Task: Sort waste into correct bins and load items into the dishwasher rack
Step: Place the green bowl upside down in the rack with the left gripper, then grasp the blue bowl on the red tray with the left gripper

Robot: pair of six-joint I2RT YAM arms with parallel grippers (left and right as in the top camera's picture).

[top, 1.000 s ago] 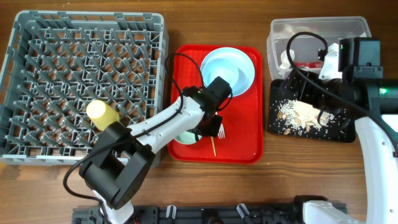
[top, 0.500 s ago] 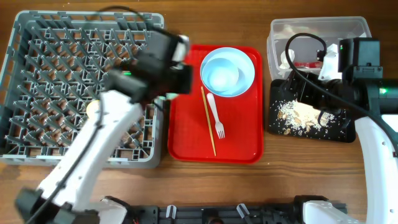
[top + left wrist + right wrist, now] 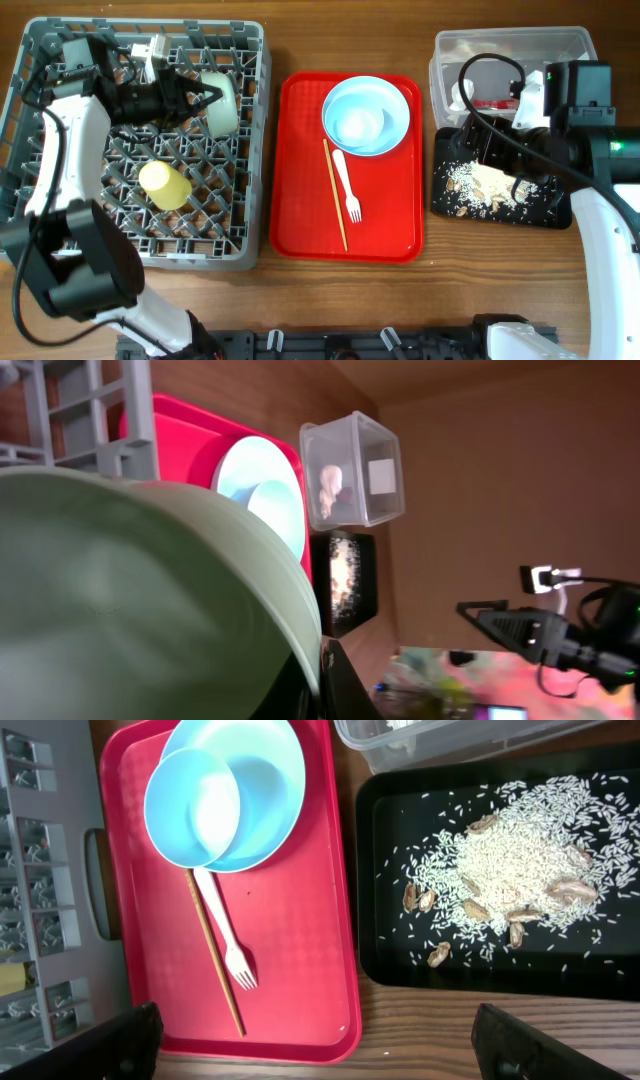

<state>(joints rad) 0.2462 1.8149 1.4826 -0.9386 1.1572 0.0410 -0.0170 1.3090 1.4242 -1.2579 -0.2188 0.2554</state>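
My left gripper [image 3: 203, 101] is shut on the rim of the pale green bowl [image 3: 221, 103], held on its side over the back right of the grey dishwasher rack [image 3: 256, 150]. The bowl fills the lower left of the left wrist view [image 3: 130, 590]. The yellow cup [image 3: 165, 185] lies in the rack. The plate [image 3: 397, 108] with the pale blue bowl [image 3: 358, 125] in it, the white fork [image 3: 347, 187] and a chopstick [image 3: 335, 200] lie on the red serving tray [image 3: 390, 220]. My right gripper [image 3: 320, 1050] is open and empty above the black tray [image 3: 445, 208] of rice crumbs [image 3: 490, 185].
The clear tub [image 3: 500, 45] at the back right holds the white napkin [image 3: 462, 92] and the red packet [image 3: 490, 102]. The right arm and its cable hang over the tub and the black tray. Bare wood lies in front of the red tray.
My left arm has lifted the green bowl off the red tray and swung it left over the rack. The fork and chopstick now lie uncovered. The right arm has not moved.
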